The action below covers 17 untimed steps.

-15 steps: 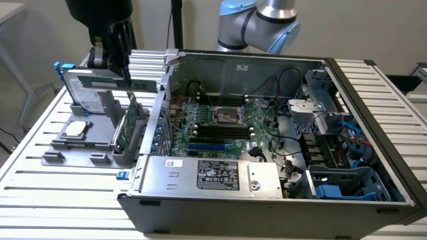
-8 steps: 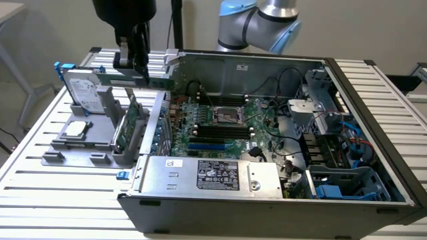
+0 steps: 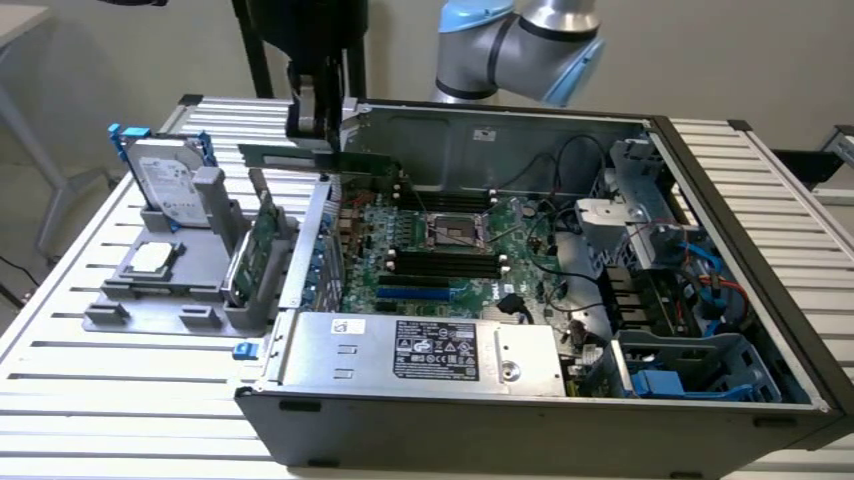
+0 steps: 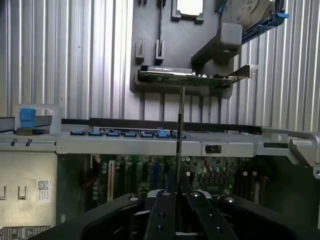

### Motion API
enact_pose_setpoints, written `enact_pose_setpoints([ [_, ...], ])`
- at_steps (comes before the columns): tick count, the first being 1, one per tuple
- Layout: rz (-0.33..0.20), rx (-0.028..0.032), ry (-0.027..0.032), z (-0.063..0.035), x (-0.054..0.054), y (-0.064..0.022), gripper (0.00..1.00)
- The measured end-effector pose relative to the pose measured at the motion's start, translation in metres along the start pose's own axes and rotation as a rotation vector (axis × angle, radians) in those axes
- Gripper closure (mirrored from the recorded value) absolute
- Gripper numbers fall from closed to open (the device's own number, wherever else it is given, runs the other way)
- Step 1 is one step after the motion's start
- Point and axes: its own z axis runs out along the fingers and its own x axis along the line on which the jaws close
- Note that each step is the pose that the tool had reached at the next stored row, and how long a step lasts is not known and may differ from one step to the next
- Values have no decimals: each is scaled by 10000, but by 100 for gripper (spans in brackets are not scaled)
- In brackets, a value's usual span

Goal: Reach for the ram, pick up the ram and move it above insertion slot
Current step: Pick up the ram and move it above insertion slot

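My gripper (image 3: pixel 314 135) is shut on the ram (image 3: pixel 280 152), a thin green stick held level in the air. It hangs over the open computer case's wall (image 3: pixel 304 250) on the exterior view's left, between the grey fixture (image 3: pixel 167 285) and the green motherboard (image 3: pixel 441 250). In the wrist view the ram (image 4: pixel 180 135) shows edge-on as a thin line running out from between the black fingers (image 4: pixel 162 215) of my gripper (image 4: pixel 178 197). The black insertion slots (image 3: pixel 434 263) lie side by side in the middle of the motherboard, lower than the ram and further toward the exterior view's right.
The fixture holds a silver hard drive (image 3: pixel 171 180), a CPU chip (image 3: pixel 154 257) and a green expansion card (image 3: pixel 260 245). Inside the case are the square CPU socket (image 3: pixel 454 228), a blue slot (image 3: pixel 414 294), cables (image 3: pixel 574 250), a drive cage (image 3: pixel 641 210) and the power supply (image 3: pixel 427 350).
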Motion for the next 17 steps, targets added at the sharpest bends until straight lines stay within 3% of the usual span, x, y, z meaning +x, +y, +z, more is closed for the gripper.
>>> enact_pose_setpoints([
  [6,-6,1,-142,-9,-7,-274,86],
  [13,-6,-5,-166,-10,-49,-590,86],
  [17,-6,-4,-168,16,-139,-725,86],
])
